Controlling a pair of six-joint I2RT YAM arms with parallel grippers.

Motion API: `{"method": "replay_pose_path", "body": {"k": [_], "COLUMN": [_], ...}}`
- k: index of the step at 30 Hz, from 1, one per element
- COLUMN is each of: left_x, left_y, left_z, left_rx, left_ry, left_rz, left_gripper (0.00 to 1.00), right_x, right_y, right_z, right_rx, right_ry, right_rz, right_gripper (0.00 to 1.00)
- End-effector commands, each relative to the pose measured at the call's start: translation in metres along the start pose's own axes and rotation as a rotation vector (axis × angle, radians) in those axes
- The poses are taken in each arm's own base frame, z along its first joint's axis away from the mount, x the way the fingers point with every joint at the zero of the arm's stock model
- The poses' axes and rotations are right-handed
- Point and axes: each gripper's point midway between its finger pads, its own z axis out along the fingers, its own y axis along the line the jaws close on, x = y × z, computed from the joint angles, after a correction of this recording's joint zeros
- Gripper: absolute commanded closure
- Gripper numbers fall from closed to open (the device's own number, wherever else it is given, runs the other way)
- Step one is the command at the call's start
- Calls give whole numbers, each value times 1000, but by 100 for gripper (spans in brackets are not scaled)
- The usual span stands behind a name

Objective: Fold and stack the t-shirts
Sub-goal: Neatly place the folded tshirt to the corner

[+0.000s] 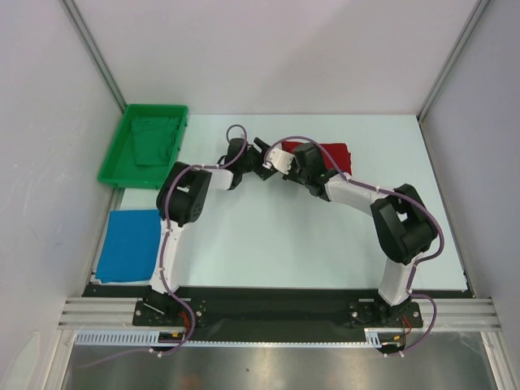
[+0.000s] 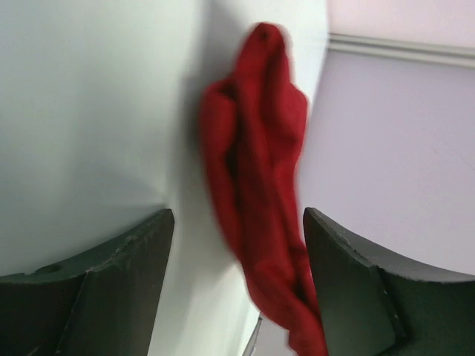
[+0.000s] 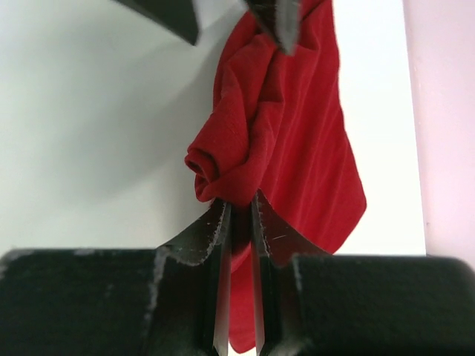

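From above, the blue shirt [image 1: 130, 244] lies flat at the counter's [image 1: 284, 244] near left with a green tray [image 1: 112, 150] beyond it. The red shirt [image 1: 329, 154] sits at the far middle, where the left tool [image 1: 260, 156] and right tool [image 1: 276, 158] meet. Left wrist: the left tool [image 2: 237, 213] is spread, with the red shirt [image 2: 260, 148] bunched and blurred in the gap. Right wrist: the right tool [image 3: 239, 202] pinches a rolled fold of the red shirt [image 3: 289, 126].

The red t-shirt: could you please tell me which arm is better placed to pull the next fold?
Right, probably. The right end effector is shut on a bunched edge of the red t-shirt, while the left end effector stands open, gripping nothing.
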Motion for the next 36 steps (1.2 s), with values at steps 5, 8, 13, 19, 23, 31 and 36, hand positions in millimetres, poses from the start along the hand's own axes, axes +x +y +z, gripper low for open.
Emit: {"method": "replay_pose_path", "body": {"k": [5, 8, 13, 19, 23, 31, 36], "left_x": [-8, 1, 14, 13, 10, 1, -4], "left_y": [-30, -19, -18, -24, -22, -10, -14], "left_z": [-25, -9, 8, 16, 26, 54, 63], "left_rx": [-24, -35, 5, 22, -6, -53, -9], "left_ry": [-121, -53, 0, -3, -12, -13, -10], "left_rz": [61, -4, -45, -90, -94, -107, -91], "left_gripper": [23, 21, 16, 2, 3, 14, 37], "right_x": [-24, -25, -26, -26, -25, -27, -24], "right_y": [-34, -31, -31, -30, -30, -25, -21], "right_z": [-19, -19, -21, -21, -22, -28, -29], "right_rx": [84, 77, 77, 74, 73, 63, 61], "right_ry": [-97, -103, -112, -116, -120, -137, -142], "right_rz": [43, 44, 46, 50, 54, 51, 60], "right_gripper": [100, 100, 100, 100, 100, 100, 100]}}
